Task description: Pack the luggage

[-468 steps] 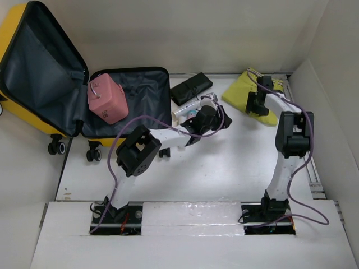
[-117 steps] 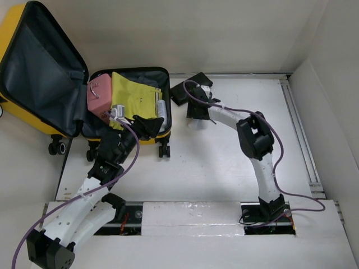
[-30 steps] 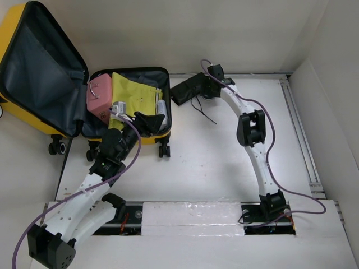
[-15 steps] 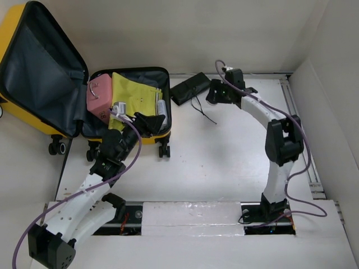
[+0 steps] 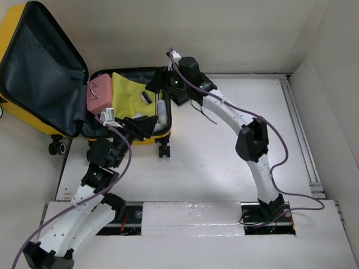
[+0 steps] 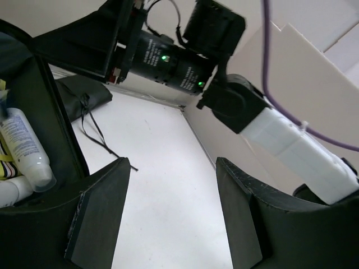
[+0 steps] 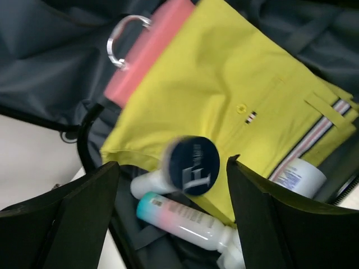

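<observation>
Fingers (image 7: 84, 224) of the right gripper (image 7: 171, 167) stand wide apart and hold nothing. They hover over the open luggage (image 5: 130, 70), which lies at the far left of the table (image 5: 224, 162) with its lid (image 5: 42, 61) thrown back to the left. Between and below them we see a dark-blue round cap (image 7: 193, 165). It is blurred, so we cannot tell whether it is lying or dropping. It sits against the yellow shirt (image 7: 241, 73), near the bottles (image 7: 179, 218) and the pink case (image 7: 148, 53).

Our left gripper (image 6: 171, 162) is also open, with only bare table between its jaws. It waits just beside the case's near right corner. A black pouch (image 6: 84, 95) lies outside on the table.

We judge the yellow shell to be stiff, light for its size and smooth enough to slip under hard pads. The wheels (image 5: 56, 147) point toward us, so a push could roll or skid it. The grey lining is soft and would give way if we pinched it. The lid's rim along the black zipper trim looks like the best place to take hold. One gripper could swing the lid over there while the other braces the lower half.
</observation>
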Motion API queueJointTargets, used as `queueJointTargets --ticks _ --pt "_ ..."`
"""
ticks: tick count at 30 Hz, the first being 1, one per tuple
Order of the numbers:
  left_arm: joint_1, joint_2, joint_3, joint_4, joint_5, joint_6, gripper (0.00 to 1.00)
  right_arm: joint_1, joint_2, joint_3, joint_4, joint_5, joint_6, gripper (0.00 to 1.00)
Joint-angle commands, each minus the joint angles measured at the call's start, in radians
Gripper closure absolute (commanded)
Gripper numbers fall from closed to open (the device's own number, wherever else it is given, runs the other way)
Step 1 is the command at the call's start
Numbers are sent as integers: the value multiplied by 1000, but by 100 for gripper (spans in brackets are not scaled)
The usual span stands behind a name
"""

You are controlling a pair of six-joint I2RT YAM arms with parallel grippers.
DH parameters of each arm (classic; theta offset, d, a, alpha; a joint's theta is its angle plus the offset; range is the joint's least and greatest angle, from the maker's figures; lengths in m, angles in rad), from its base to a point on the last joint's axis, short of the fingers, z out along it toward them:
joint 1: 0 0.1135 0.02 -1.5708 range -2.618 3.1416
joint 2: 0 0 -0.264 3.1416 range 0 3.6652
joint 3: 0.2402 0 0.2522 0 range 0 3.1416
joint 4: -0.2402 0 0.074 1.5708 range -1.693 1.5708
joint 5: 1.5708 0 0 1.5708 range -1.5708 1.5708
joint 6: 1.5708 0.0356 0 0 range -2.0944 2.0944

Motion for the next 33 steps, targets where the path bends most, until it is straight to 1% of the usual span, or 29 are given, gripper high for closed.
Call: queueJointTargets --ticks 1,4,5,7,8,9,11,12,13,14,15,17,18,20,22,23,24,26,28,30,31,32,33 --pt "0 -24 33 -31 -18 5 42 -69 29 85 24 -38 91 17" --pt "0 -51 22 -40 -28 14 42 -106 -62 -60 90 -22 103 16" --pt "0 -62 13 -40 -28 14 42 -135 -83 -143 104 -8 103 16" --pt "0 -62 13 -29 -28 14 42 -167 -131 -211 127 3 103 17" --pt "0 -52 13 -29 -28 14 42 -195 -145 -246 127 50 103 20" --pt "0 -51 2 -29 -15 14 42 -206 -157 -316 127 90 103 22" --pt "0 -41 -10 9 -6 5 42 -215 -168 -373 127 175 103 30" --pt "0 -29 -10 18 5 5 42 -229 -156 -392 127 242 103 31" --pt "0 -28 -10 18 5 5 42 -229 -116 -392 127 267 115 31" --pt "0 -15 -10 18 18 5 42 -239 -88 -381 95 299 126 31" --pt "0 -15 -10 18 18 5 42 -240 -58 -334 74 310 126 31" --pt "0 -15 -25 53 28 -6 42 -240 31 -288 40 339 158 28" --pt "0 -15 -25 53 38 -15 42 -240 60 -265 14 339 167 28" --pt "0 -2 -25 41 38 -15 42 -240 145 -174 -19 376 181 25" --pt "0 -2 -25 41 38 -15 42 -240 202 -93 -91 396 181 23" --pt "0 -2 -25 41 38 -15 42 -240 228 -15 -111 396 190 22" --pt "0 -2 -25 41 38 -15 42 -240 274 22 -131 396 190 21" --pt "0 -2 -25 41 26 -4 42 -240 309 100 -157 396 200 21" --pt "0 7 -25 53 26 -4 42 -240 361 145 -184 396 209 21" --pt "0 16 -38 63 26 -4 42 -240 372 157 -198 376 218 25" --pt "0 16 -38 63 26 5 42 -240 381 137 -183 376 218 40" --pt "0 27 -38 63 26 5 42 -240 381 137 -171 364 236 50" --pt "0 27 -38 63 17 5 42 -250 395 137 -171 332 236 58"
